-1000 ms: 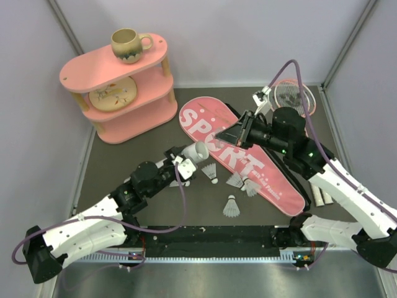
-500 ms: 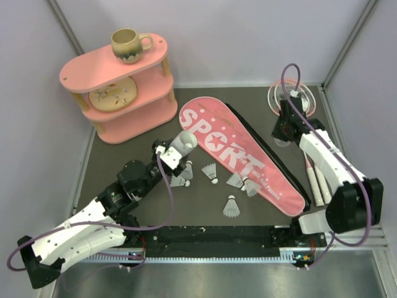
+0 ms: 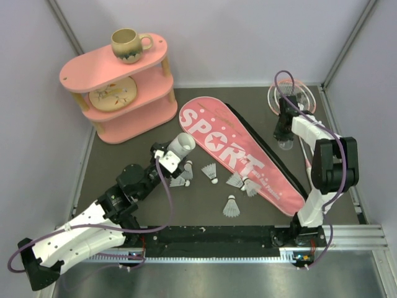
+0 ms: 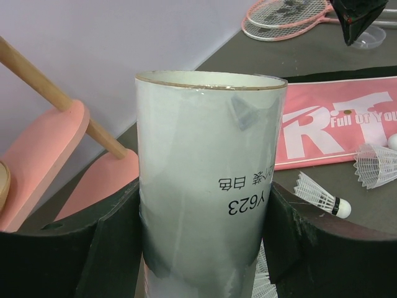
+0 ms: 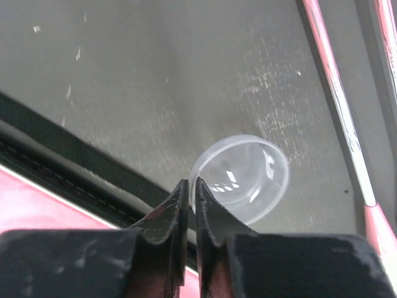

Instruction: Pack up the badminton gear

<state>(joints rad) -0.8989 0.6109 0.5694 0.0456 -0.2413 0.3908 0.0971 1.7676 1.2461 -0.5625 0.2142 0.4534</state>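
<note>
**Q:** What sits nearest you?

**Me:** My left tool [image 3: 172, 156]. Its pads [image 4: 118, 248] stand fairly wide and press the long white tube [image 4: 208, 186] from both sides. The tube is tilted, and its open mouth faces away from me, toward the lettered end of the bag.

**Q:** And on the bench [image 3: 118, 158] around it?

**Me:** White feather shuttlecocks [image 3: 231, 207] lie scattered just right of that tool. One is out alone, closest to my bases. A couple lie right beside the tube. Two more touch the near edge of the bag.

**Q:** Where is the bag?

**Me:** The pink bag [image 3: 248, 155] lies flat across the middle. It runs on a slant, with its narrow end near and to the right and its broad SPORT end farther off to the left. A dark zipper strip shows along its right side.

**Q:** Your other arm?

**Me:** My right tool [image 5: 189, 192] is past the bag's right side, with its jaws pressed together. The tips are at the rim of a clear cap [image 5: 245, 174] that hangs from them just over the bench beside the zipper strip. The rim is pinched between them.

**Q:** Farther still?

**Me:** The two pink-framed rackets [image 4: 279, 18] lie together in the far right corner, heads overlapping, and their shafts run back along the right edge. At the far left stands a pink three-tier shelf [image 3: 124, 121], well apart from the gear. A brown mug [image 3: 128, 45] stands upright on its top tier.
</note>
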